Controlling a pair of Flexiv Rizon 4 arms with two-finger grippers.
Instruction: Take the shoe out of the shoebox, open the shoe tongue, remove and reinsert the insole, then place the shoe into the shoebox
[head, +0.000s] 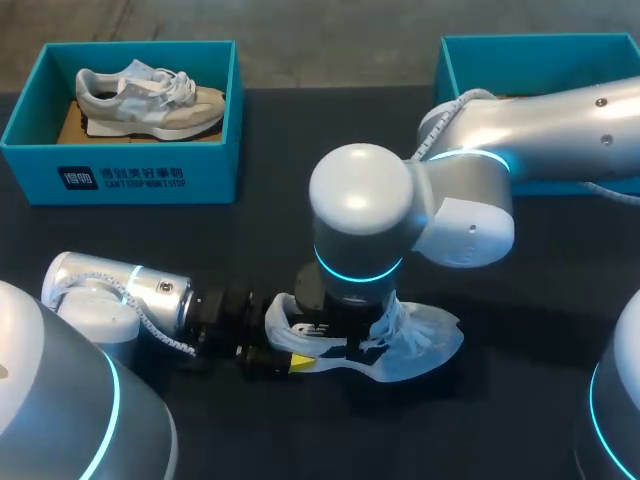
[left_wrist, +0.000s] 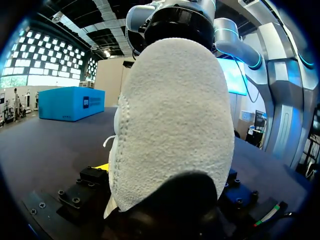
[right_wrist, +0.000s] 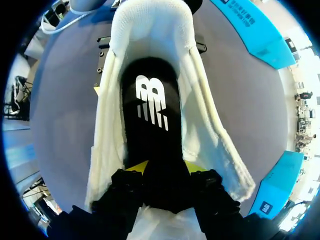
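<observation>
Shoe (head: 425, 345), white, lies on the dark bench (head: 270, 230) near its front edge, well apart from the blue shoebox (head: 120, 175) at far left. The left gripper (head: 287, 358) clamps its heel from both sides; the right gripper (right_wrist: 167, 170), down in the opening, pinches the black insole (right_wrist: 150, 115) between its yellow tips.

Left arm (head: 110, 290) and right arm (head: 560, 120): glossy silver-white, glowing cyan joint rings, white cables outside. Left gripper (head: 298, 360) and right gripper (right_wrist: 167, 167): black, yellow tips.

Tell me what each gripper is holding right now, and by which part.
Right gripper clamps the black insole across its edges, toward the toe end. Left gripper sits at the heel of the shoe; a grip cannot be confirmed.
</observation>
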